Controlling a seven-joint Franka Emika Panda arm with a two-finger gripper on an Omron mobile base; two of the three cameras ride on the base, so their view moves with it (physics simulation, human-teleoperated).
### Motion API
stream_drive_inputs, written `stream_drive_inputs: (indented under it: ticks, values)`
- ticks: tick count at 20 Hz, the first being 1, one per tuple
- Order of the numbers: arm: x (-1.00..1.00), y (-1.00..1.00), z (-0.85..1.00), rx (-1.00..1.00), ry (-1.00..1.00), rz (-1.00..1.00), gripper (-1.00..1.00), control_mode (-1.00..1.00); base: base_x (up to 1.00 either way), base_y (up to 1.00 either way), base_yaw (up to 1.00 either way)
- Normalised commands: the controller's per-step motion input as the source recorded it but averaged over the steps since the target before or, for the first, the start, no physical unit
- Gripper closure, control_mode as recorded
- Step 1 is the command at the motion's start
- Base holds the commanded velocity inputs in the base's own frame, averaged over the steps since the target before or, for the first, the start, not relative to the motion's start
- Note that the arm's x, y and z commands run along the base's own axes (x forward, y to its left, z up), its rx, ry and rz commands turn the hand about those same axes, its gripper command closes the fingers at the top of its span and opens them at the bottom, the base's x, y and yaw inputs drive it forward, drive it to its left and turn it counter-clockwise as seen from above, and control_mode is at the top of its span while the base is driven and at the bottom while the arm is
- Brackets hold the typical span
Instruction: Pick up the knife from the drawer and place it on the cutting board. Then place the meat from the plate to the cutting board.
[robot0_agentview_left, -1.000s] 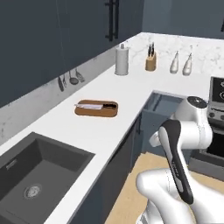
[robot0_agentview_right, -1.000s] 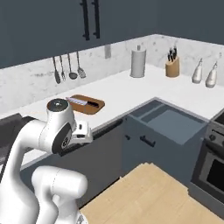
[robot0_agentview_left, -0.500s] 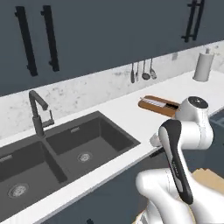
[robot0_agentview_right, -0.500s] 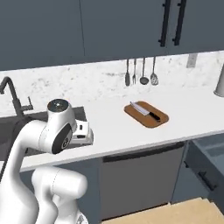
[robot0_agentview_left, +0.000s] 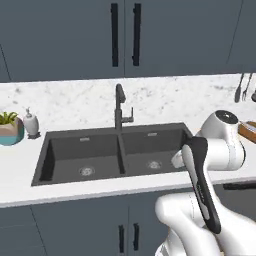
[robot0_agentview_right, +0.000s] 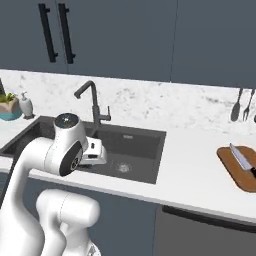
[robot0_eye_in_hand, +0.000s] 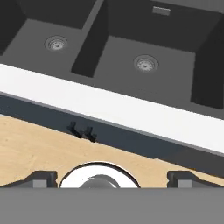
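On the worktop (robot0_agentview_right: 190, 150) to the right of the sink (robot0_agentview_right: 125, 150), the cutting board (robot0_agentview_right: 239, 167) lies at the picture's edge with the knife (robot0_agentview_right: 242, 159) already flat on top of it, blade pointing toward the back wall. A sliver of the same board (robot0_agentview_left: 248, 131) shows to the right of the sink (robot0_agentview_left: 115, 152) in the left base view. The meat and its plate cannot be placed from here, so that half of the task is judged not yet done.

The end effector (robot0_eye_in_hand: 111, 178) hangs above the floor, just in front of the counter, fingers spread wide and holding nothing; its two dark fingertips (robot0_eye_in_hand: 41, 178) stand well apart. In the right base view the end effector (robot0_agentview_right: 95, 152) sits just in front of the right basin.

The meat is probably light, slightly soft and possibly slick, so a firm but gentle pinch across its middle, from above, would suit it best. It should give a little under the pads rather than crack. Squeezing too near an edge may let it squirt out sideways.

To the left of the sink stand a soap bottle (robot0_agentview_left: 31, 123) and a small potted plant (robot0_agentview_left: 10, 128); the faucet (robot0_agentview_left: 120, 107) rises behind it.
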Motion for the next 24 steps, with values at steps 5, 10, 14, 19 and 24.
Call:
stream_drive_inputs:
  ticks: [5,10,14,19,24]
  values:
    - [0.0,0.0,0.0,0.0,0.0,0.0,-1.0,1.0,0.0,0.0,0.73]
    - [0.0,0.0,0.0,0.0,0.0,0.0,-1.0,1.0,0.0,-0.14,0.67]
    - [0.0,0.0,0.0,0.0,0.0,0.0,-1.0,1.0,0.0,-0.01,0.73]
    - [0.0,0.0,0.0,0.0,0.0,0.0,-1.0,1.0,0.16,0.47,0.35]
    - [0.0,0.0,0.0,0.0,0.0,0.0,-1.0,1.0,0.61,0.99,-0.06]
